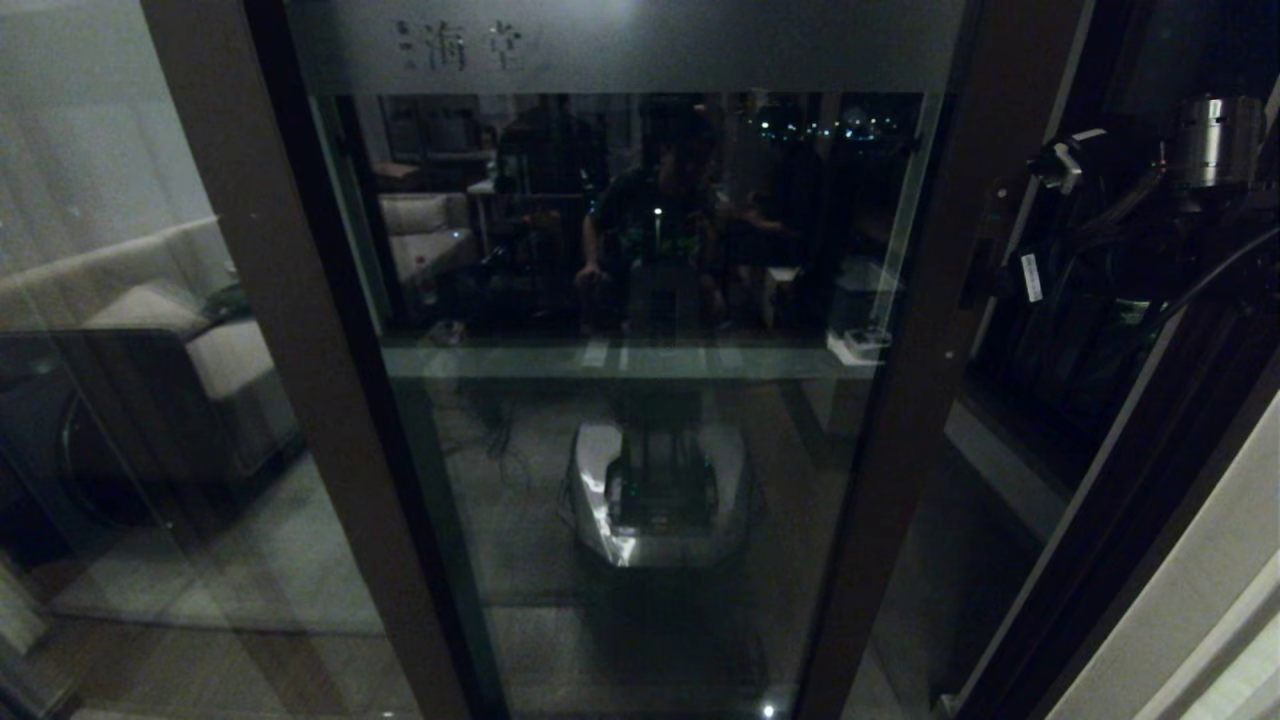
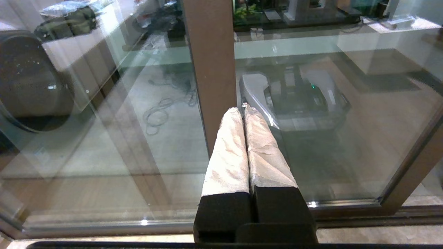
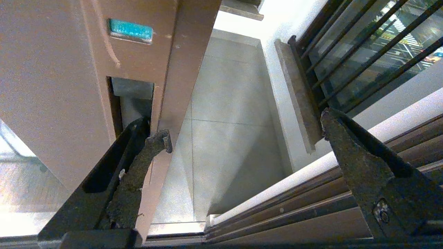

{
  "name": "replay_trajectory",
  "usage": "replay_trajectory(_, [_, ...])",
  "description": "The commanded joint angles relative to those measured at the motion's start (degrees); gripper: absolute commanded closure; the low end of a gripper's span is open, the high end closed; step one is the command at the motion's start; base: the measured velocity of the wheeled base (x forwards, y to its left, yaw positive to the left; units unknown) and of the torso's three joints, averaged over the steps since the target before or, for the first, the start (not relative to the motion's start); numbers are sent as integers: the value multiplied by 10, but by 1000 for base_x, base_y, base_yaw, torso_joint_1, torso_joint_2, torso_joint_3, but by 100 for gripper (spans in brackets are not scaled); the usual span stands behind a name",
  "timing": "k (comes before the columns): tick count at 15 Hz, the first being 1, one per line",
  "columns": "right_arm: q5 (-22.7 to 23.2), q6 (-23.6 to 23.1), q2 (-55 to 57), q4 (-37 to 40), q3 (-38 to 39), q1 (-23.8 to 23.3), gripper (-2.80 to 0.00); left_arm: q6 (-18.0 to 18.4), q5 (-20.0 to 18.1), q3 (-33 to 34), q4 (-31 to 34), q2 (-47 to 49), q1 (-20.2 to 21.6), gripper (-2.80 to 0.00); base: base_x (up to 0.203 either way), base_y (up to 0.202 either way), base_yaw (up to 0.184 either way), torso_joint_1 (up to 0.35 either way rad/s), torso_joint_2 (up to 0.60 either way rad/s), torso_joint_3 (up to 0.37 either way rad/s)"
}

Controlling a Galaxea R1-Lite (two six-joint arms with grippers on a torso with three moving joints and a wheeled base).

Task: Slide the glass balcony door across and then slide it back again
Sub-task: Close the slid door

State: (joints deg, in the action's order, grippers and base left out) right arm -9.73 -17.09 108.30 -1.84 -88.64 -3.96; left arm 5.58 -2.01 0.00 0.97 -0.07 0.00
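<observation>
The glass balcony door (image 1: 640, 400) fills the middle of the head view, a dark brown frame under a frosted strip with Chinese characters. Its right stile (image 1: 925, 330) stands away from the wall frame, leaving a gap. My right arm (image 1: 1120, 230) reaches in there. In the right wrist view my right gripper (image 3: 244, 128) is open: one finger (image 3: 152, 145) sits in the stile's recessed handle (image 3: 133, 100), the other (image 3: 342, 145) is out in the gap. My left gripper (image 2: 243, 110) is shut on nothing, its taped tips close to the door's left stile (image 2: 211, 69).
Through the gap lie the tiled balcony floor (image 3: 225, 114), a white wall and the black-barred window (image 3: 363, 48). The floor track's brown rails (image 3: 304, 214) run under my right gripper. A plain glass panel (image 1: 130, 400) stands to the left of the door.
</observation>
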Motion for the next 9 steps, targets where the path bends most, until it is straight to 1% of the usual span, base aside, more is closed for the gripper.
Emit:
replay_trajectory(1, [0,-1,2,1,0,-1,-280,0,0,1,0,0,0,0,0,0,0,0,0,0])
replay_trajectory(9, [-2,-1,7,1,-1,-4,-280,0,0,1,0,0,0,0,0,0,0,0,0,0])
